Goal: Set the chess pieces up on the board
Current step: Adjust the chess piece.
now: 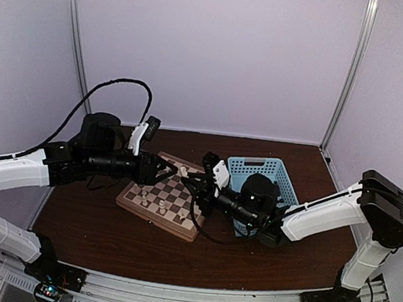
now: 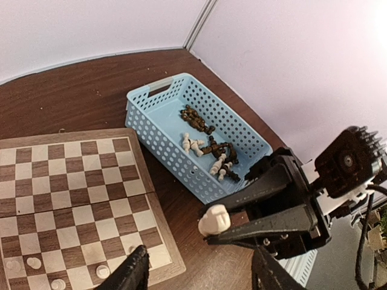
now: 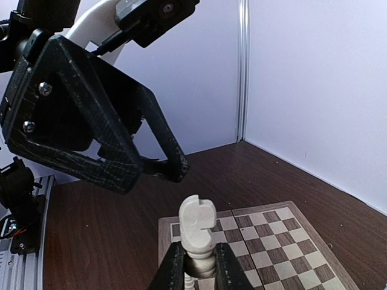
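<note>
Right claw (image 3: 196, 261) was clamped on the base of one white piece (image 3: 196, 225), held upright in the air, its notched head clear above the fingertips. Which figure it was, I could not tell for sure. Left claw (image 2: 201, 266) faced it from just in front, jaws apart and nothing between them. The white piece sat near that gap but not inside it, so this looked like a hand-over not yet made. The board (image 2: 72, 187) lay on the desk (image 2: 91, 90) below and behind the right claw. A handful of white chess pieces (image 2: 33, 263) stood along the board edge nearest the left claw, and every other square in view was bare. No dark figures showed on the board. Off to the side of the right claw, just beside the board, the light-blue basket (image 2: 158, 130) held a heap of brown and cream figures lying on their sides. Judged early in the job: a few whites placed, one in the air, and the rest of the whites and apparently all the darks left to set out.
</note>
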Controlling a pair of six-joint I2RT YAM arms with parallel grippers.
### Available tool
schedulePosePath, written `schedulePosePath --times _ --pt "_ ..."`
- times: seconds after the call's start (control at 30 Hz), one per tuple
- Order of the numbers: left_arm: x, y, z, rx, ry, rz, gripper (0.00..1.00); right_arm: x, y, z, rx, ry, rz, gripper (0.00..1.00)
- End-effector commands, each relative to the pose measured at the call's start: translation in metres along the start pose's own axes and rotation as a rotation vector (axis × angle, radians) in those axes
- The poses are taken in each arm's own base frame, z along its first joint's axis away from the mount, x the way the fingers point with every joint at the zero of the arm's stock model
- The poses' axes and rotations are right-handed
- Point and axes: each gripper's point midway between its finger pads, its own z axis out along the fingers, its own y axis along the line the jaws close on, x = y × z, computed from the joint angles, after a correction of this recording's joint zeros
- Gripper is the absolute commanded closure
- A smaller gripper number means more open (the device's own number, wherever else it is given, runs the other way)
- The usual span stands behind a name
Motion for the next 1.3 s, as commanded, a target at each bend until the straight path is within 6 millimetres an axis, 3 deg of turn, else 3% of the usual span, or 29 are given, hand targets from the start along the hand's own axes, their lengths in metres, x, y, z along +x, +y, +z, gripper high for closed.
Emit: schedulePosePath --times 0.0,0.13,0.3,0.5,0.63,0.83,1.03,1.17,1.27 --pt "-0.022 -0.009 0.003 0.028 -0.088 -0.016 0.42 -0.023 -0.005 0.004 0.064 -0.066 -0.004 0.92" --pt "-0.019 -0.008 0.01 0.024 -0.06 -0.019 0.44 -0.02 -0.001 0.005 0.053 -0.054 -0.036 0.92" --pt "-0.021 -0.013 0.018 0.053 -0.042 -0.014 0.58 -0.02 0.001 0.005 0.047 -0.067 -0.035 0.92" --pt "-0.023 -0.015 0.021 0.061 -0.039 -0.006 0.59 -0.016 0.004 0.008 0.039 -0.057 -0.038 0.92" --pt "-0.024 -0.022 0.019 0.1 -0.049 0.012 0.54 -0.015 0.004 0.009 0.039 -0.056 -0.038 0.92" --pt "-0.019 -0.017 0.023 0.077 -0.028 0.012 0.68 -0.016 0.006 0.011 0.03 -0.057 -0.041 0.92" --pt "-0.017 -0.016 0.026 0.074 -0.016 0.013 0.63 -0.013 0.008 0.012 0.018 -0.055 -0.037 0.92" --pt "-0.018 -0.019 0.026 0.092 -0.016 0.02 0.79 -0.014 0.012 0.012 -0.003 -0.061 -0.039 0.92" --pt "-0.018 -0.021 0.026 0.102 -0.016 0.023 0.85 -0.013 0.014 0.013 -0.012 -0.057 -0.039 0.92"
